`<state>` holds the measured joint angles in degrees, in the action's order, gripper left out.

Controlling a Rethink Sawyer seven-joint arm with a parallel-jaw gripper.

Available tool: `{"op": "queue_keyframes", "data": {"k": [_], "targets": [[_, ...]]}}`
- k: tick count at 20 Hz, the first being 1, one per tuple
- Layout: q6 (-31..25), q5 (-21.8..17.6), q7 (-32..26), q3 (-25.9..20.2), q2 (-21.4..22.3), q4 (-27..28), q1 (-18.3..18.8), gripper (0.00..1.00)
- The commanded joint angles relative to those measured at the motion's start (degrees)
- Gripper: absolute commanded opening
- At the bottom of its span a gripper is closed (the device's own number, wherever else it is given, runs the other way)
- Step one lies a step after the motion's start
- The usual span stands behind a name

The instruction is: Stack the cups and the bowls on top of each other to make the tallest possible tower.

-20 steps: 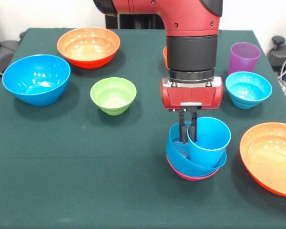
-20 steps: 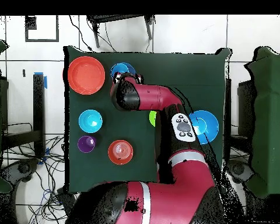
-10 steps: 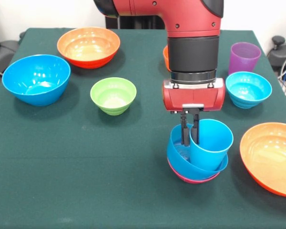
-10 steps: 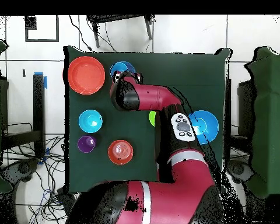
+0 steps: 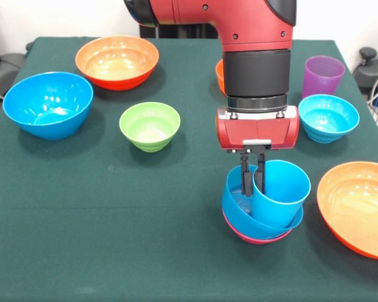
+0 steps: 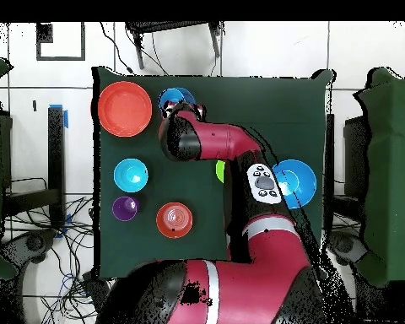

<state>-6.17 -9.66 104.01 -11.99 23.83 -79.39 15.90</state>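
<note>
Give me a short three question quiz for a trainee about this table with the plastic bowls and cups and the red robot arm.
1. True or false: the gripper is shut on the rim of the light blue plastic tumbler.
2. What sits directly under the blue plastic bowl that holds that tumbler?
A. a green bowl
B. a pink bowl
C. an orange bowl
3. Fill in: the translucent purple plastic tumbler stands on the green table just behind the ____ bowl.

Key: 1 true. 2 B, the pink plastic bowl. 3 cyan, the small cyan plastic bowl.
</note>
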Motion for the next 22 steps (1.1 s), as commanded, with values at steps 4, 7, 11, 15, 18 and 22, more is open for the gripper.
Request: {"op": "queue_keyframes", "data": {"k": [4, 7, 11, 15, 18, 22], "targets": [[-1.1, -4.38, 0.08, -4.4, -2.25, 0.98, 0.35, 0.0], [-1.38, -4.34, -0.06, -4.46, -2.14, 1.03, 0.44, 0.0], [-0.69, -4.38, 0.14, -5.03, -2.2, 0.72, 0.92, 0.0], [-0.69, -4.54, -0.13, -5.41, -2.22, 0.64, 1.23, 0.0], [-0.49, -4.7, -0.16, -5.57, -2.22, 0.49, 1.34, 0.0], [-1.4, -4.66, -0.47, -5.27, -2.11, 0.66, 1.09, 0.0]]}}
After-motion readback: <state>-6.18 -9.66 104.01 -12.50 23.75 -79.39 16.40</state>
